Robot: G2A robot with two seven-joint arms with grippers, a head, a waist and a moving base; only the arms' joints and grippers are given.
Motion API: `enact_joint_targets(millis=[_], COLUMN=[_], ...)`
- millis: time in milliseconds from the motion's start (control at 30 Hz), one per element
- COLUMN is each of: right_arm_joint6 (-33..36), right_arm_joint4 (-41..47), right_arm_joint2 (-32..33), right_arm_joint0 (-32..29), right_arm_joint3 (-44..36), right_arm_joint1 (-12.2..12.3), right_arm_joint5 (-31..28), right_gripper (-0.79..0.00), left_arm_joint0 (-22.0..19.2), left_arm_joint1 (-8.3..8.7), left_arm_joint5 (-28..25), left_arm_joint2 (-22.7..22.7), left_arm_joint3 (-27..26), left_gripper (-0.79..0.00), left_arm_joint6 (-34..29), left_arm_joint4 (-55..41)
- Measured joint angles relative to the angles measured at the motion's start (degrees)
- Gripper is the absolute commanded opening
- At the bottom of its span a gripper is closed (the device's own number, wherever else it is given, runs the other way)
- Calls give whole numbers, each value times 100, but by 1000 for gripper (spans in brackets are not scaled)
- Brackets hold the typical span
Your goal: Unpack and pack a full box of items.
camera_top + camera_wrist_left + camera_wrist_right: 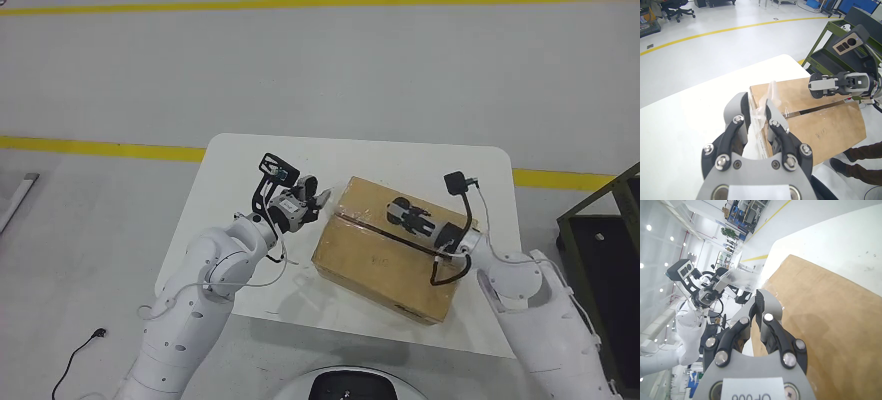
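- The left end effector (pixel 756 101) has its two fingers apart. A strip of clear tape (pixel 772 89) runs up between them and looks stuck to one finger.
- The tape is thin, soft and sticky. It will crumple and cling, so I think it needs a firm pinch near the loose end, then a slow pull away from the box.
- The right end effector (pixel 758 295) has its fingers pressed together with nothing in them. It sits just over the top of the box, near the slit.
- The box (pixel 385 255) is brown cardboard. It lies on the white surface (pixel 250 170), nearer the right arm's side. Its two top flaps are down, with a dark slit showing between them.
- The flaps look stiff but bendy. A good place to take hold is a flap's edge at the slit.
- The task calls the box full, so it may be heavy. I would not lift it, just open it where it lies.
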Motion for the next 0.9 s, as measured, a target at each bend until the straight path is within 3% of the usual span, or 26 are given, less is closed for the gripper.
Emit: enact_joint_targets(millis=[300,900], right_arm_joint6=[-194,-336], right_arm_joint4=[-561,-859], right_arm_joint2=[82,47], right_arm_joint0=[-527,-557], right_arm_joint3=[-314,-224], right_arm_joint1=[42,39], right_arm_joint5=[-49,-94], right_gripper=[-785,-785], left_arm_joint0=[0,0], left_arm_joint1=[0,0], left_arm_joint5=[0,0], left_arm_joint2=[0,0], left_arm_joint3=[0,0], left_gripper=[0,0], left_arm_joint6=[0,0], left_arm_joint4=[0,0])
